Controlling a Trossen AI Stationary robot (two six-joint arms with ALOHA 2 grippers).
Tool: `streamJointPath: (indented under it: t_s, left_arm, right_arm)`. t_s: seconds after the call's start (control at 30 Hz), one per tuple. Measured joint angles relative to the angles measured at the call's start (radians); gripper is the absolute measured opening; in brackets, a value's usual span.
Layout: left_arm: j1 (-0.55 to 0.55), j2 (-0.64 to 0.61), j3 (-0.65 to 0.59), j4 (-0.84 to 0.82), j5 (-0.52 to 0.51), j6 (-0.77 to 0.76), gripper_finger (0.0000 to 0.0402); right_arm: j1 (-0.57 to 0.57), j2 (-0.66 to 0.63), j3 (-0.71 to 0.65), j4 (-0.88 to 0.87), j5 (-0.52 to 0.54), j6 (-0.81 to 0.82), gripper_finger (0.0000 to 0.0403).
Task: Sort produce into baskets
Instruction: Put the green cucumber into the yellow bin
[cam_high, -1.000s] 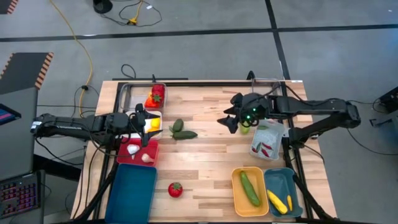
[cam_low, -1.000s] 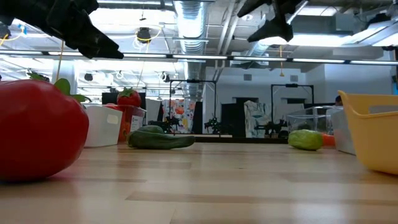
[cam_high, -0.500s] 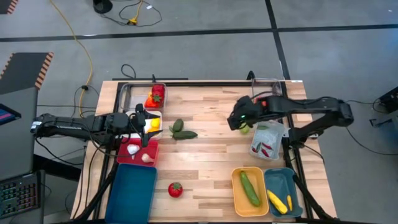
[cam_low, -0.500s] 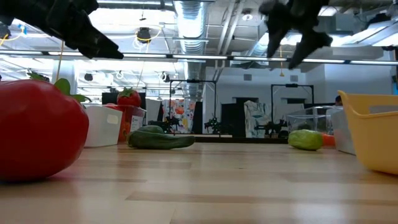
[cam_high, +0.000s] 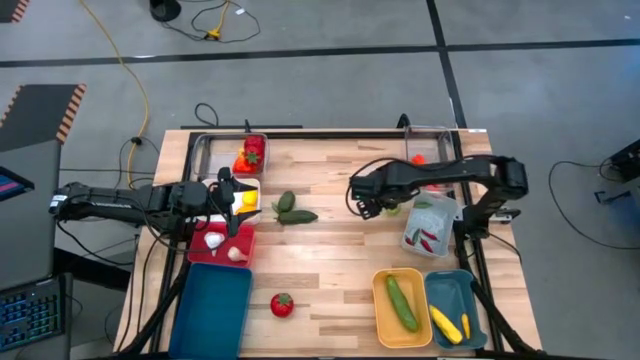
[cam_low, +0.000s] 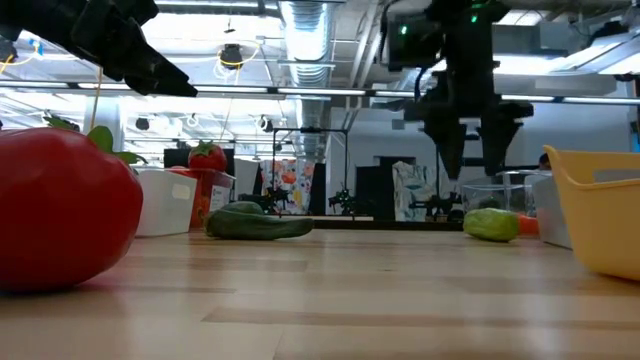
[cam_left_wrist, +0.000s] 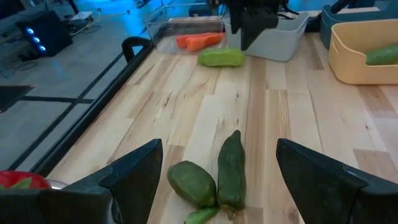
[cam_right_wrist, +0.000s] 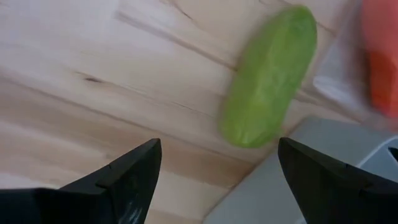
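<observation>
A light green piece of produce (cam_high: 394, 208) (cam_right_wrist: 268, 78) lies on the table beside a white basket (cam_high: 430, 225) holding chillies. My right gripper (cam_high: 366, 203) (cam_low: 470, 150) points down, open, a little above the table and just left of that piece, touching nothing. Two dark green pieces (cam_high: 290, 209) (cam_left_wrist: 214, 174) lie mid-table. A red tomato (cam_high: 282, 305) rests near the front edge. My left gripper (cam_high: 240, 200) (cam_left_wrist: 217, 186) waits open over the white basket with a yellow lemon (cam_high: 246, 198).
On the left stand a clear basket with strawberries (cam_high: 250, 155), a red basket with garlic (cam_high: 222, 247) and a dark teal basket (cam_high: 215, 310). Front right: an orange-yellow basket with a cucumber (cam_high: 402, 305) and a small teal one with yellow squash (cam_high: 450, 312). A clear basket holds a carrot (cam_high: 420, 158).
My right gripper has come down toward the table and tipped from nearly level to pointing down, rolling as it went, and now hangs close by the light green piece. Its fingers have stayed open. No produce has moved.
</observation>
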Motion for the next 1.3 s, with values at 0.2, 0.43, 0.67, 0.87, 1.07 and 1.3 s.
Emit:
streamJointPath:
  t_s: [0.2, 0.43, 0.67, 0.87, 1.07, 1.3]
  left_arm:
    - [0.000, 0.000, 0.000, -0.011, 0.000, 0.001, 0.0302]
    - [0.000, 0.000, 0.000, -0.016, 0.002, 0.001, 0.0302]
    - [0.000, 0.000, 0.000, -0.018, 0.002, 0.002, 0.0302]
    - [0.000, 0.000, 0.000, -0.023, 0.002, 0.002, 0.0302]
    - [0.000, 0.000, 0.000, -0.041, 0.004, 0.002, 0.0302]
    - [0.000, 0.000, 0.000, -0.041, 0.005, 0.002, 0.0302]
  right_arm:
    - [-0.022, 0.078, 0.000, -0.075, 0.000, 0.000, 0.0349]
    - [-0.042, 0.156, 0.000, -0.079, 0.001, -0.001, 0.0349]
    - [-0.053, 0.229, 0.000, -0.081, 0.012, -0.003, 0.0349]
    - [-0.063, 0.274, 0.000, -0.077, 0.027, -0.003, 0.0349]
    - [-0.076, 0.295, -0.001, -0.065, 0.027, -0.011, 0.0326]
    - [-0.079, 0.294, -0.001, -0.054, 0.027, -0.012, 0.0274]
